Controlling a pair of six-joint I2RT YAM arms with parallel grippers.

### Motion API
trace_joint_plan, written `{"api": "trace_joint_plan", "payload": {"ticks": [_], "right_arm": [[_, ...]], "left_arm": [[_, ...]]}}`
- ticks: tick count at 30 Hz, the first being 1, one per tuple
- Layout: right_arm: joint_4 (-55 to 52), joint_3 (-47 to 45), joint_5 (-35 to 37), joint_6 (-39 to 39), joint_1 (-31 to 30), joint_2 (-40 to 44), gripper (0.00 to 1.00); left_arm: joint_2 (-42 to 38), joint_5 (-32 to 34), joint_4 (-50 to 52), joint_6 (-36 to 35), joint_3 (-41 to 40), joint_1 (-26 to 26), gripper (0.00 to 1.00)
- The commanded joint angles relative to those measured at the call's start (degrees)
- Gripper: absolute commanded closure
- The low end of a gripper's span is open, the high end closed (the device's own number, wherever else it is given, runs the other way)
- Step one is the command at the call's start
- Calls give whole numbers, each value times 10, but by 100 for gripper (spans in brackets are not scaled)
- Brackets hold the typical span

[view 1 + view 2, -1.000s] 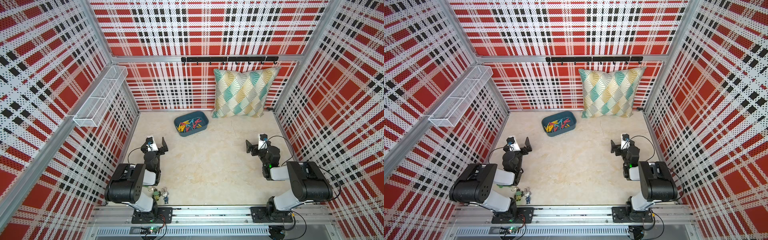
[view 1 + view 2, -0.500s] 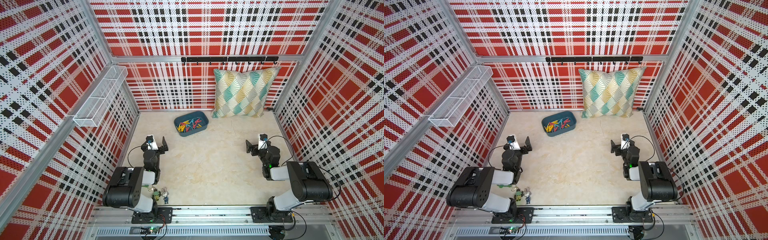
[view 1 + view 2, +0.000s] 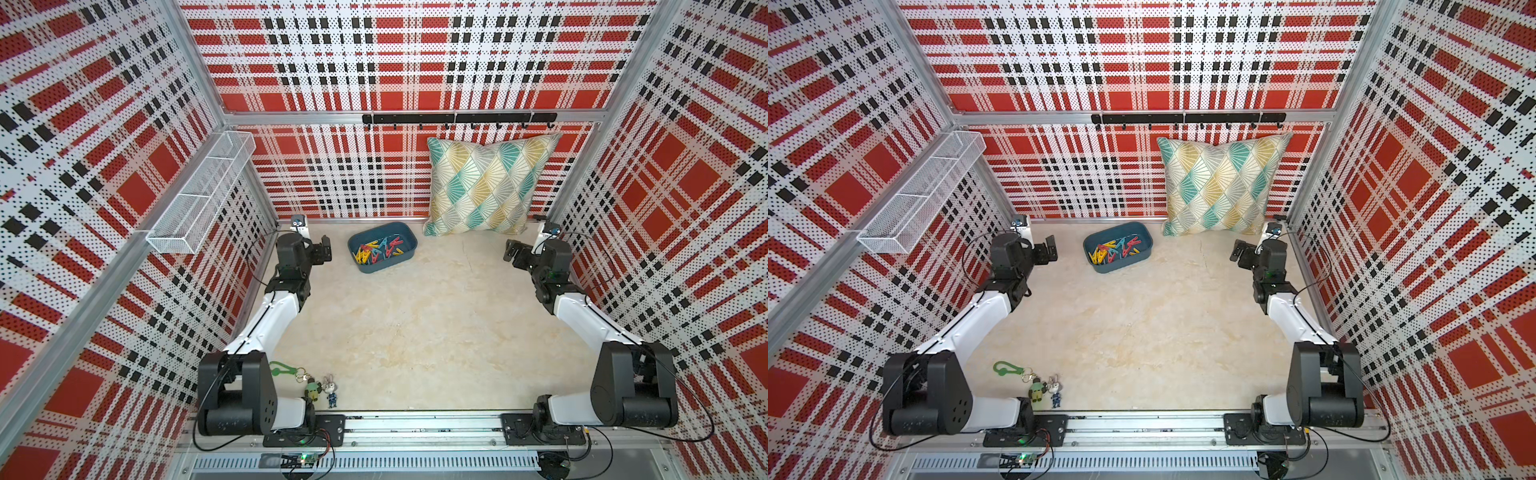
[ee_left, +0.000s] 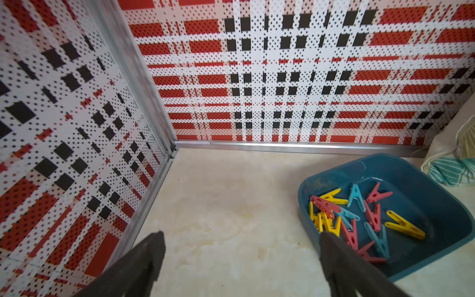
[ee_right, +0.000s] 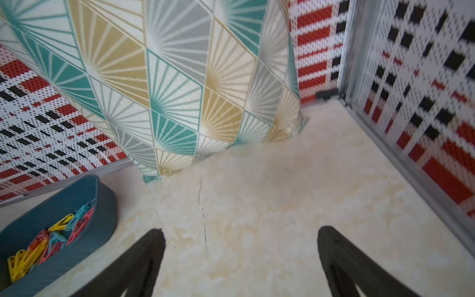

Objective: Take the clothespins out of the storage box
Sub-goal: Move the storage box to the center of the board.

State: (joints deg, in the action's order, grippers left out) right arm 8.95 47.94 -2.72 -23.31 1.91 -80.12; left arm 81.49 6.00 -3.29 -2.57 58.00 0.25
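The dark teal storage box (image 3: 386, 266) (image 3: 1121, 267) sits on the floor near the back wall, with several yellow, red and teal clothespins (image 3: 378, 251) (image 3: 1115, 251) piled inside. My left gripper (image 3: 322, 253) (image 3: 1046, 251) hovers open just left of the box, holding nothing. In the left wrist view its fingertips (image 4: 241, 235) frame bare floor, and the box (image 4: 334, 171) with the clothespins (image 4: 359, 218) lies beside one finger. My right gripper (image 3: 513, 251) (image 5: 240, 231) stands open and empty over bare floor at the far right. The box (image 5: 102, 210) shows off to its side.
A patterned pillow (image 3: 486, 187) leans on the back wall just right of the box. A white wire basket (image 3: 199, 199) hangs on the left wall and a black hook rail (image 3: 457, 118) on the back wall. A green clip with figurines (image 3: 307, 382) lies by the left arm's base.
Both arms have stretched toward the back wall. The left gripper now sits beside the box, and the right one is nearer the pillow. Both stay open.
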Motion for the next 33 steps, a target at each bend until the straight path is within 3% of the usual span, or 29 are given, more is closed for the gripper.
{"api": "trace_joint_plan", "payload": {"ticks": [1, 5, 8, 13, 19, 33], "right_arm": [[-71, 0, -83, -80, 1, 0, 0], [-119, 33, -125, -80, -25, -21, 0], [-147, 40, -91, -74, -69, -4, 0], [-199, 55, -54, -66, -118, 11, 1], [-214, 39, -43, -62, -136, 34, 8], [-225, 15, -26, -61, -138, 81, 9]], "left_arm": [[44, -24, 145, 20, 75, -12, 0], [112, -34, 190, 36, 152, -35, 11], [186, -33, 235, 66, 229, -50, 14], [286, -84, 271, 123, 323, -54, 19], [371, -101, 269, 157, 390, -59, 35], [454, -42, 273, 179, 430, -77, 38]]}}
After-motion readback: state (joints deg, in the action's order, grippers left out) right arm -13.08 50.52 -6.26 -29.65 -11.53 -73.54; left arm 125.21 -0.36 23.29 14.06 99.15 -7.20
